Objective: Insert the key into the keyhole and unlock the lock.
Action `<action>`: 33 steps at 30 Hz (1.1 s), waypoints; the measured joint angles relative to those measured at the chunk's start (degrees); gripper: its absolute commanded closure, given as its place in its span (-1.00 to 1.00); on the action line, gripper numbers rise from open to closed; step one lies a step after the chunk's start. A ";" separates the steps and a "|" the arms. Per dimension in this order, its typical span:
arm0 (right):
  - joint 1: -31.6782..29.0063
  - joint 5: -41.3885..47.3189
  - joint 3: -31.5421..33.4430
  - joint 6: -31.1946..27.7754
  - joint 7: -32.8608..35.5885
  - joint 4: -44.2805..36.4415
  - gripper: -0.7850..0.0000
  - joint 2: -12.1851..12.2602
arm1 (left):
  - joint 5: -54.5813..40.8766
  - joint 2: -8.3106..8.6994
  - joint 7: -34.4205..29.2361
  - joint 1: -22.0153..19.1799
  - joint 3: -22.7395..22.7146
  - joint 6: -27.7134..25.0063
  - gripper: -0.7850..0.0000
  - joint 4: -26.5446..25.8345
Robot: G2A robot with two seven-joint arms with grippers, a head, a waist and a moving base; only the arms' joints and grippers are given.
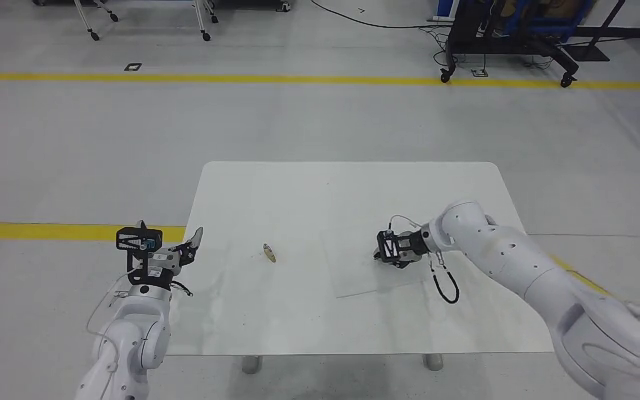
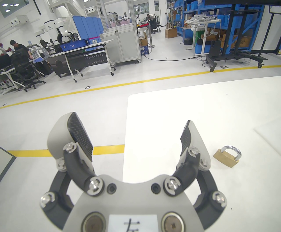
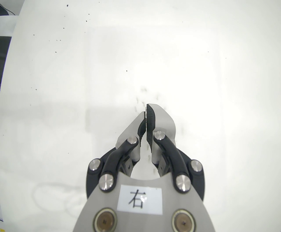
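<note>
Plainly, you've barely begun: the lock (image 2: 226,159) lies free on the counter (image 1: 350,190), left end effector (image 2: 131,125) spread empty, right end effector (image 3: 146,107) pinched closed, on the key or nothing, you can't tell.

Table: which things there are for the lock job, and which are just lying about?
For the job:
lock
left hand, open
right hand, shut
table

Just about:
thin sheet on the table
desks and shelves behind

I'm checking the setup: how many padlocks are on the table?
1: the brass padlock stands upright on the white table, near the open left tool, not touching it. The right arm could hide another.
</note>
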 measured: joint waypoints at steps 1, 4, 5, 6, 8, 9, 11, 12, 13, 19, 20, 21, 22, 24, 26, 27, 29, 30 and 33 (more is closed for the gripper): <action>0.13 -0.35 -0.05 0.00 -0.60 -0.01 1.00 0.09 | 0.00 0.00 0.00 0.00 0.00 0.00 -1.00 0.00; 0.33 -1.73 0.16 0.10 -2.84 -0.56 1.00 0.54 | 0.00 0.00 0.00 0.00 0.00 0.00 -1.00 0.00; 0.30 -2.34 0.37 0.36 -3.83 -0.90 1.00 0.81 | 0.00 0.00 0.00 0.00 0.00 0.00 -1.00 0.00; 0.25 -2.77 0.56 0.66 -4.58 -1.17 1.00 1.03 | 0.00 0.00 0.00 0.00 0.00 0.00 -1.00 0.00; 0.04 -3.66 1.09 1.56 -6.14 -2.05 1.00 1.59 | 0.00 0.00 0.00 0.00 0.00 0.00 -1.00 0.00; -0.13 -3.85 1.40 2.04 -6.76 -2.42 1.00 1.86 | 0.00 0.00 0.00 0.00 0.00 0.00 -1.00 0.00; -0.61 -3.67 2.24 2.54 -8.05 -2.98 1.00 2.51 | 0.00 0.00 0.00 0.00 0.00 0.00 -1.00 0.00; -0.79 -3.42 2.57 2.32 -8.38 -3.05 1.00 2.74 | 0.00 0.00 0.00 0.00 0.00 0.00 -1.00 0.00; -0.88 -3.26 2.75 2.10 -8.51 -3.06 1.00 2.87 | 0.00 0.00 0.00 0.00 0.00 0.00 -1.00 0.00; -0.88 -3.21 2.76 1.99 -8.47 -3.03 1.00 2.87 | 0.00 0.00 0.00 0.00 0.00 0.00 -1.00 0.00; -0.88 -3.21 2.76 1.99 -8.47 -3.03 1.00 2.87 | 0.00 0.00 0.00 0.00 0.00 0.00 -1.00 0.00; -0.88 -3.21 2.76 1.99 -8.47 -3.03 1.00 2.87 | 0.00 0.00 0.00 0.00 0.00 0.00 -1.00 0.00; -0.88 -3.21 2.76 1.99 -8.47 -3.03 1.00 2.88 | 0.00 0.00 0.00 0.00 0.00 0.00 -1.00 0.00; -0.88 -3.21 2.76 1.99 -8.47 -3.03 1.00 2.87 | 0.00 0.00 0.00 0.00 0.00 0.00 -1.00 0.00; -0.88 -3.21 2.76 1.99 -8.47 -3.03 1.00 2.87 | 0.00 0.00 0.00 0.00 0.00 0.00 -1.00 0.00; -0.88 -3.21 2.76 1.99 -8.47 -3.03 1.00 2.87 | 0.00 0.00 0.00 0.00 0.00 0.00 -1.00 0.00; -0.88 -3.21 2.76 1.99 -8.47 -3.03 1.00 2.87 | 0.00 0.00 0.00 0.00 0.00 0.00 -1.00 0.00; -0.88 -3.21 2.76 1.99 -8.47 -3.03 1.00 2.88 | 0.00 0.00 0.00 0.00 0.00 0.00 -1.00 0.00; -0.88 -3.21 2.76 1.99 -8.47 -3.03 1.00 2.88 | 0.12 0.00 -0.10 -0.01 0.04 -0.08 -1.00 -0.10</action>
